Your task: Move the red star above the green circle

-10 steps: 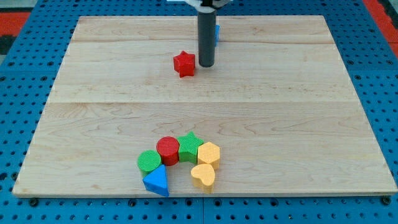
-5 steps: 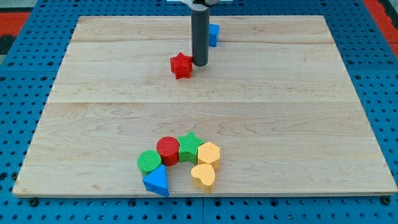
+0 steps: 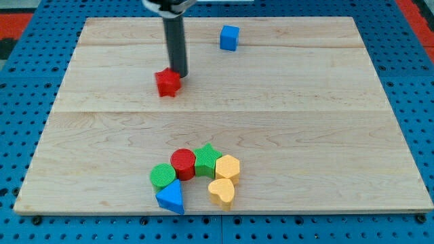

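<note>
Resting at the upper right edge of the red star [image 3: 167, 83], my tip [image 3: 179, 74] touches that block or sits just beside it; the contact line itself is too fine to confirm. The rod rises from the tip toward the view's top and leaves the frame there. No gripper is fitted to this arm, so no open or pressed-together state applies; the rod ends in a plain tip.

The red star lies on the tabletop [image 3: 325, 129] in the upper half of the board, left of centre. It stands alone, well apart from every other block.

The green circle [image 3: 162, 175] lies near the view's bottom, at the left end of a tight cluster. The red star is above it in the view, slightly to the right of its column, with a wide stretch of bare wood between the two.

Cluster layout, from the view's left to right:
- green circle, at the left end;
- red cylinder [image 3: 183, 163], touching the green circle at its upper right;
- green star [image 3: 207, 159], touching the red cylinder on the right;
- yellow hexagon-like block [image 3: 228, 167], touching the green star on the right;
- yellow heart [image 3: 221, 192], just below the yellow hexagon-like block;
- blue triangle [image 3: 170, 197], just below the green circle.

A blue cube [image 3: 229, 37] sits alone near the view's top, right of the rod and well apart from the red star.
</note>
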